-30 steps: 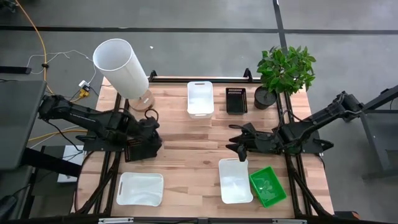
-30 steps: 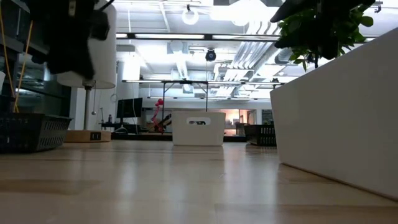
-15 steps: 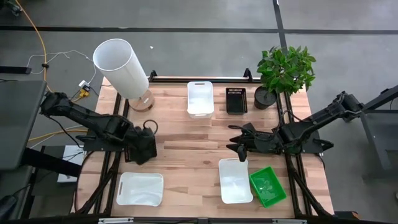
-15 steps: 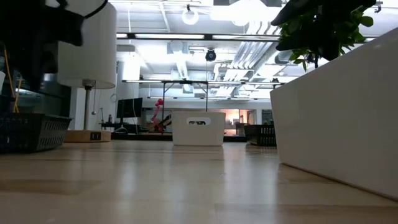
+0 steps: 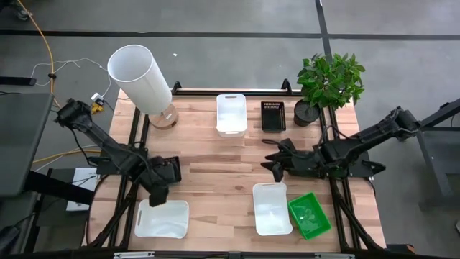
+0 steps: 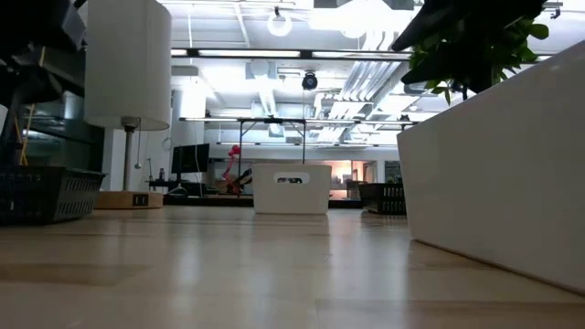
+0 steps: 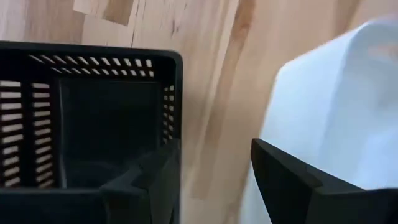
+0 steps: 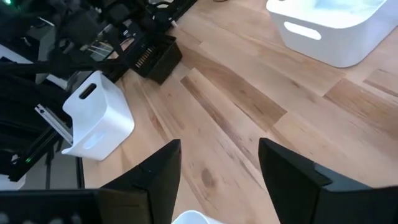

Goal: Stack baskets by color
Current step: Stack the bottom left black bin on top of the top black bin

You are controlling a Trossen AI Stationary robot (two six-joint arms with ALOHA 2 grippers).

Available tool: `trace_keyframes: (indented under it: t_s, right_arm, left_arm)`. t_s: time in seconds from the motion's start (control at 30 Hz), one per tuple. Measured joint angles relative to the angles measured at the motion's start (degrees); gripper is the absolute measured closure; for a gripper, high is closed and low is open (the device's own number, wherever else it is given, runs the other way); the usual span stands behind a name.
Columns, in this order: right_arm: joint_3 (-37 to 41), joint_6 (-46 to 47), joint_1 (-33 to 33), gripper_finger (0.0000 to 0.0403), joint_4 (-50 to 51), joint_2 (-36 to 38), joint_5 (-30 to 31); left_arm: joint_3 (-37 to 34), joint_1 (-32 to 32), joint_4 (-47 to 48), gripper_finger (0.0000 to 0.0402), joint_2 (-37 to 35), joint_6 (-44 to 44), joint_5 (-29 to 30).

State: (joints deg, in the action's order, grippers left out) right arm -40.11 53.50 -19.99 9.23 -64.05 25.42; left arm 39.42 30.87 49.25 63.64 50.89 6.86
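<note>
A black mesh basket (image 5: 169,170) (image 7: 93,130) rests flat on the table at the left. Just nearer lies a white basket (image 5: 162,219) (image 7: 336,106). My left gripper (image 5: 157,196) (image 7: 214,180) hangs open, pointing down over the strip of wood between them, with one finger beside the black basket's wall. My right gripper (image 5: 277,169) (image 8: 217,180) hovers open above the far end of another white basket (image 5: 272,208). A green basket (image 5: 309,214) lies askew beside that one. A third white basket (image 5: 231,113) and a second black basket (image 5: 273,116) stand at the far edge.
A tall white cylinder (image 5: 140,79) on a wooden foot stands at the far left corner. A potted plant (image 5: 327,83) stands at the far right corner. Bare wood (image 5: 223,169) lies between the two arms. The low view shows the room behind the table.
My left gripper has come off the black basket and swung toward the table's near edge, sinking a little, until it reached the far rim of the near-left white basket. The black basket stays on the table where it was. My right gripper has kept still.
</note>
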Motion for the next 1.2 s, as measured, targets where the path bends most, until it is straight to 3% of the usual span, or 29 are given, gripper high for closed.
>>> trace_keyframes:
  t_s: [0.27,0.47,0.57,0.7,0.77,0.97,1.2]
  right_arm:
    - [0.0,-1.04,1.01,0.0201,0.0,-0.01,-1.69]
    - [-0.01,-1.04,0.99,0.0201,0.04,-0.02,-1.85]
    - [0.01,-1.04,0.99,0.0201,0.02,-0.02,-1.86]
    - [0.0,-1.04,0.99,0.0201,-0.01,-0.02,-1.87]
    - [-0.01,-1.04,0.99,0.0201,-0.5,-0.02,-1.93]
    - [0.01,-1.14,0.99,0.0201,-7.7,2.21,-2.5]
    - [0.01,-7.65,0.99,0.0201,-20.3,8.08,-1.43]
  left_arm:
    - [0.0,0.42,0.31,0.0218,9.81,-2.71,5.73]
    - [0.0,0.42,0.03,0.023,14.98,-2.37,4.68]
    - [0.0,0.2,-0.02,0.0277,16.21,-2.12,4.54]
    - [0.64,-0.88,0.21,0.038,16.24,-2.71,4.5]
    - [2.41,-1.56,0.96,0.0389,15.08,-4.55,5.9]
    - [13.81,-6.81,3.0,0.0399,11.99,-15.35,9.76]
    - [31.14,-17.93,-2.29,0.0401,12.2,-42.57,12.02]
